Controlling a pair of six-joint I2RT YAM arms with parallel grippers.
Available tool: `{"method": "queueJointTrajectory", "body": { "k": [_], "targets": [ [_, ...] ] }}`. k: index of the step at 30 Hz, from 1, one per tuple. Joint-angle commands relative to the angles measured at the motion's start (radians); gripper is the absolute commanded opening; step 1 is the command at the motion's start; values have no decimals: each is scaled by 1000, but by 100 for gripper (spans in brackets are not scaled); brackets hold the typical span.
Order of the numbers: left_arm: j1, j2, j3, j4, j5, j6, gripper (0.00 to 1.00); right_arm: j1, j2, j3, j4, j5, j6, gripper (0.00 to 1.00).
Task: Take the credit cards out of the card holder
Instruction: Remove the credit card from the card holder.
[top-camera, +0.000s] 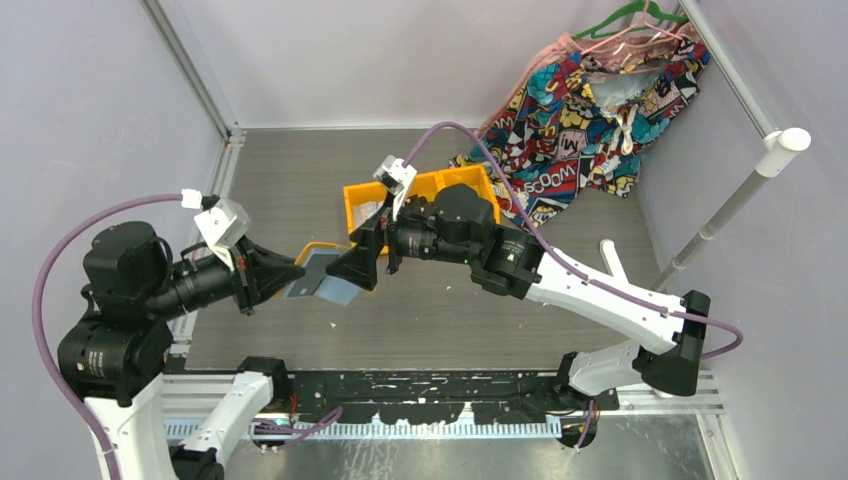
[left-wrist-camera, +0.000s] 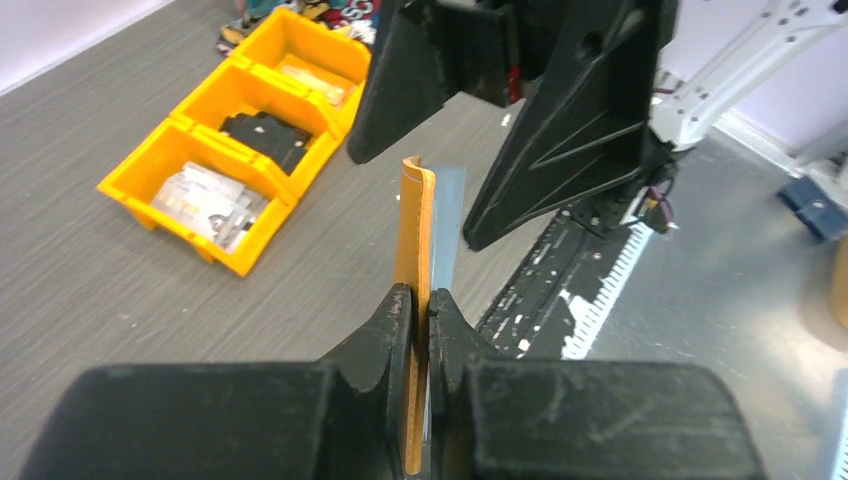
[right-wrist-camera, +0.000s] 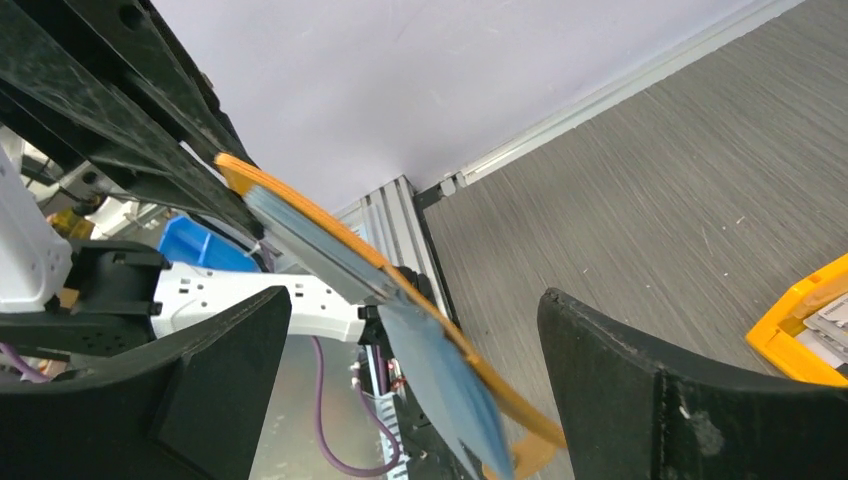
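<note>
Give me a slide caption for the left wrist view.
Left gripper shut on the card holder, seen edge-on; the open right gripper straddles its far end.

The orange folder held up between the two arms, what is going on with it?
The left gripper is shut on one end of the card holder and holds it on edge above the table. The right gripper is open, its fingers on either side of the holder's free end, not gripping it. I see no card pulled out yet. The orange bins stand farther back on the table.

place: robot lab cell | cues: lilac panel walls (top-camera: 70, 100), aluminium frame rail (top-camera: 188, 65)
</note>
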Motion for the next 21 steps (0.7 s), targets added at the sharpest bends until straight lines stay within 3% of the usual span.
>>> {"method": "queueJointTrajectory", "body": {
  "k": [1,6,9,11,14,18,21],
  "targets": [
    [2,59,74,-20,167,-45,0,5,-37,27,-1,-91,-52,98],
    [2,97,84,-7,289,-168,0,0,-101,-51,69,-261,-27,89],
    [2,108,55,38,351,-250,0,-1,-122,-75,145,-373,23,78],
    [2,111,35,53,369,-283,0,-2,-120,-74,175,-425,66,66],
    [2,113,10,57,379,-291,0,-1,-104,-58,187,-462,114,38],
    [2,103,-22,74,370,-299,0,-1,-99,-51,175,-465,132,19],
    [2,91,-41,70,345,-268,12,-2,-105,-53,168,-459,130,6]
  ]
}}
